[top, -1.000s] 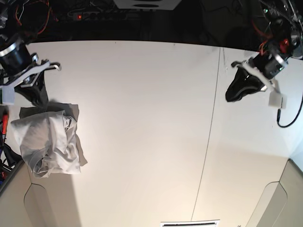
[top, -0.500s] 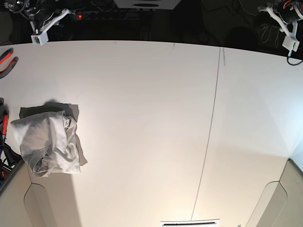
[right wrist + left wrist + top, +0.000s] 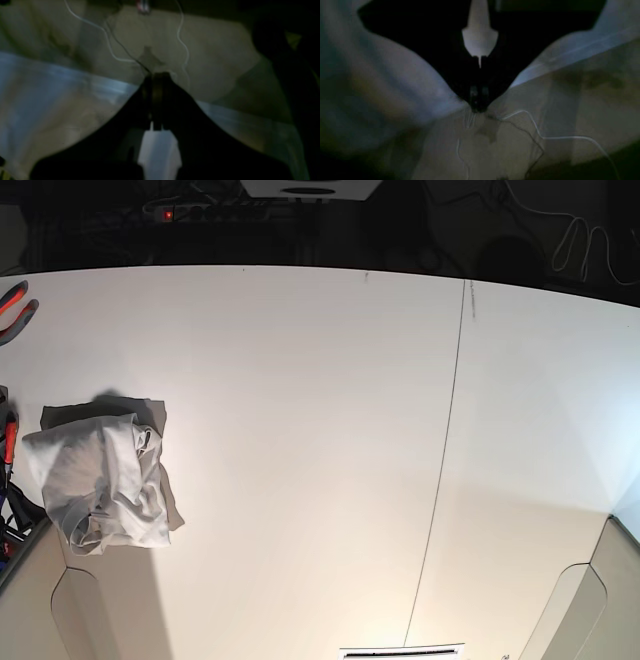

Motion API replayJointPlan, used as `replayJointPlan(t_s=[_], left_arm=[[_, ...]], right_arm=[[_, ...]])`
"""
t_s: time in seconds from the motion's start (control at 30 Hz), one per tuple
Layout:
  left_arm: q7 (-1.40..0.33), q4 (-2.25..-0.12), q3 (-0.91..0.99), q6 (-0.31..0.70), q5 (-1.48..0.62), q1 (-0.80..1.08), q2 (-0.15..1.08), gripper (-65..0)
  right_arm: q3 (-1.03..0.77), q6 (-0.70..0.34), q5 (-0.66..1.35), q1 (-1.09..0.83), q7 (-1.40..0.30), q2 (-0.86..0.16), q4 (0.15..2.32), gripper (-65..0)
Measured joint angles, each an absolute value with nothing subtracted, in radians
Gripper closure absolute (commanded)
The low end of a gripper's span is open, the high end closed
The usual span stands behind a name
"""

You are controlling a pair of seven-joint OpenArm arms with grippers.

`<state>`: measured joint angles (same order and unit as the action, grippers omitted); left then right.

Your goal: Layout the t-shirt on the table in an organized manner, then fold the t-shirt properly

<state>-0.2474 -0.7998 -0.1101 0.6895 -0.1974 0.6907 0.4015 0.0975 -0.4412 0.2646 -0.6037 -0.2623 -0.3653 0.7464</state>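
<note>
The t-shirt (image 3: 100,480) lies crumpled in a wrinkled white heap near the left edge of the table (image 3: 320,430). Neither arm shows in the base view. In the dim, blurred left wrist view my left gripper (image 3: 478,101) is shut, its dark fingers meeting with nothing between them. In the right wrist view my right gripper (image 3: 156,78) is shut and empty too. Both wrist views show a dark area with thin white cables, not the t-shirt.
A thin dark seam (image 3: 445,450) runs down the tabletop right of the middle. Red-handled pliers (image 3: 12,305) lie at the far left edge. Rounded cut-outs (image 3: 575,610) mark the near corners. Cables (image 3: 580,240) hang behind the far right edge.
Both arms have pulled back from the table's far corners and left the base view. The t-shirt has not moved.
</note>
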Motion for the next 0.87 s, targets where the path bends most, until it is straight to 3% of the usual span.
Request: replayJointPlan(t_s=[0.1, 0.2, 0.3, 0.53, 0.87], left_arm=[[-0.115, -0.696, -0.206, 0.654, -0.088, 0.618, 0.384, 0.0], [-0.091, -0.608, -0.29, 0.366, -0.024, 0.509, 0.33, 0.0], [-0.017, -0.516, -0.347, 0.175, -0.012, 0.382, 0.284, 0.0], [-0.021, -0.373, -0.36, 0.139, -0.066, 0.183, 0.205, 0.0], [-0.022, -0.371, -0.345, 0.142, -0.181, 0.151, 0.18, 0.0]], right_arm=[[0.154, -0.397, 0.265, -0.575, -0.066, -0.368, 0.631, 0.0], [0.209, -0.304, 0.27, -0.479, 0.061, -0.344, 0.521, 0.0], [0.263, -0.241, 0.268, -0.348, 0.06, -0.305, 0.429, 0.0], [0.295, -0.237, 0.299, -0.096, 0.038, -0.201, 0.326, 0.0], [0.295, -0.228, 0.298, -0.051, -0.02, -0.172, 0.32, 0.0]])
